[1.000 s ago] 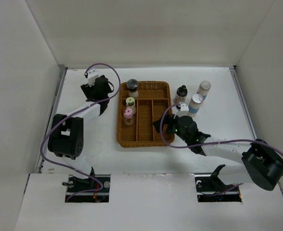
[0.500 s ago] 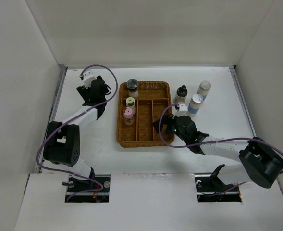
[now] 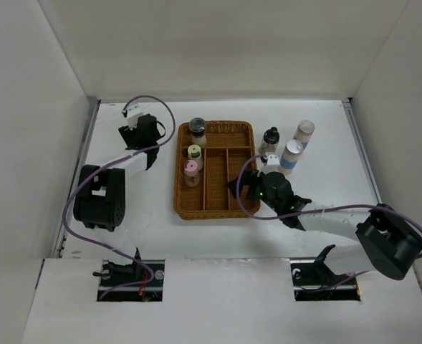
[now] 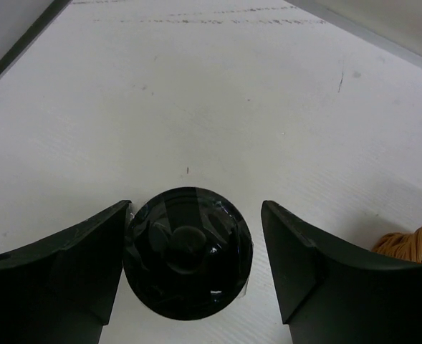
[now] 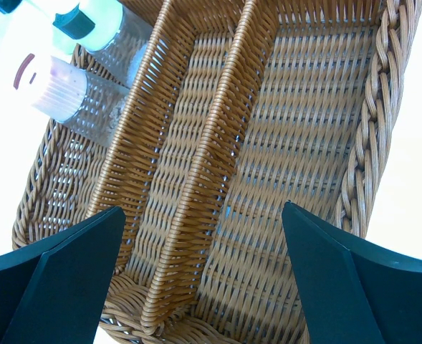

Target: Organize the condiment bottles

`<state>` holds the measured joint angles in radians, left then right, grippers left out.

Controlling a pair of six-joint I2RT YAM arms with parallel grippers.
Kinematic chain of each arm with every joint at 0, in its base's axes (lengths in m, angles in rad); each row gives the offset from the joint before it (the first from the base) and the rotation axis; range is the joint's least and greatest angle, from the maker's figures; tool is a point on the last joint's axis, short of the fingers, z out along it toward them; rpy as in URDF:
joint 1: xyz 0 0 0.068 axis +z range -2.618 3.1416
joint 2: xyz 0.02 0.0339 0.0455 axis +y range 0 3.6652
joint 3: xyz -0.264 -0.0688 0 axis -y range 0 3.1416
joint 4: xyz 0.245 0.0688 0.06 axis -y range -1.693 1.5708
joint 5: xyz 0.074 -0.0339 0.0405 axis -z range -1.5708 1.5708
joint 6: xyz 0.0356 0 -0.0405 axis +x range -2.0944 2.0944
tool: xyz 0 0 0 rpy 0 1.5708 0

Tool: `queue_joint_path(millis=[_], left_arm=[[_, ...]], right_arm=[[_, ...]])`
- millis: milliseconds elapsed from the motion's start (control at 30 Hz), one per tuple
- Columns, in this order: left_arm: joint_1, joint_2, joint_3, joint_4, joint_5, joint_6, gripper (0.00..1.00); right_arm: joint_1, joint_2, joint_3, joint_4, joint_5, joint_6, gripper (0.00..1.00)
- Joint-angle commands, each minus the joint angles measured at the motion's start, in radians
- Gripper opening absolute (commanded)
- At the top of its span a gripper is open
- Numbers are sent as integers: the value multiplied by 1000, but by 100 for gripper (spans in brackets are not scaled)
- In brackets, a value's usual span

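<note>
In the top view the wicker tray (image 3: 214,204) holds a black-capped jar (image 3: 197,129) in its back compartment, and a pale-yellow-capped bottle (image 3: 194,152) and a pink-capped bottle (image 3: 191,169) in its left compartment. A black-capped bottle (image 3: 270,137) and two taller blue-labelled bottles (image 3: 304,131) (image 3: 291,154) stand to the right of the tray. My left gripper (image 3: 146,130) (image 4: 196,208) is open around another black-capped bottle (image 4: 188,251) standing on the table; the left finger touches it and the right finger stands apart. My right gripper (image 3: 239,188) (image 5: 202,211) is open and empty over the tray's right compartment.
The tray's middle and right compartments (image 5: 296,136) hold nothing. The pink-capped (image 5: 60,89) and pale-capped (image 5: 99,21) bottles show at the right wrist view's upper left. The tray's corner (image 4: 415,244) lies right of my left gripper. White walls enclose the table.
My left gripper has shifted slightly at the back left, first left, then back towards the far edge. The right gripper has stayed over the tray's right side.
</note>
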<state>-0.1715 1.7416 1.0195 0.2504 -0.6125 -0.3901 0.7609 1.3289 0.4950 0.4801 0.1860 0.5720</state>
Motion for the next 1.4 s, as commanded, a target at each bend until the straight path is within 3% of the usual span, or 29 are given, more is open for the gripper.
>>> queue_joint_path(millis=[0, 133, 367, 667, 1033, 1367], left_arm=[[13, 7, 59, 9, 34, 7, 66], [14, -11, 31, 13, 19, -4, 44], [-21, -239, -103, 9, -36, -30, 33], [-206, -600, -259, -166, -73, -36, 33], [-467, -833, -225, -556, -69, -72, 34], [-634, -768, -243, -444, -41, -121, 34]], right_arm=[[7, 3, 39, 38, -6, -11, 98], [7, 3, 37, 41, -6, -11, 98], [7, 3, 37, 41, -6, -9, 98], [7, -19, 28, 46, -3, -11, 98], [-7, -65, 8, 40, 10, -12, 98], [-12, -77, 2, 40, 32, -23, 98]])
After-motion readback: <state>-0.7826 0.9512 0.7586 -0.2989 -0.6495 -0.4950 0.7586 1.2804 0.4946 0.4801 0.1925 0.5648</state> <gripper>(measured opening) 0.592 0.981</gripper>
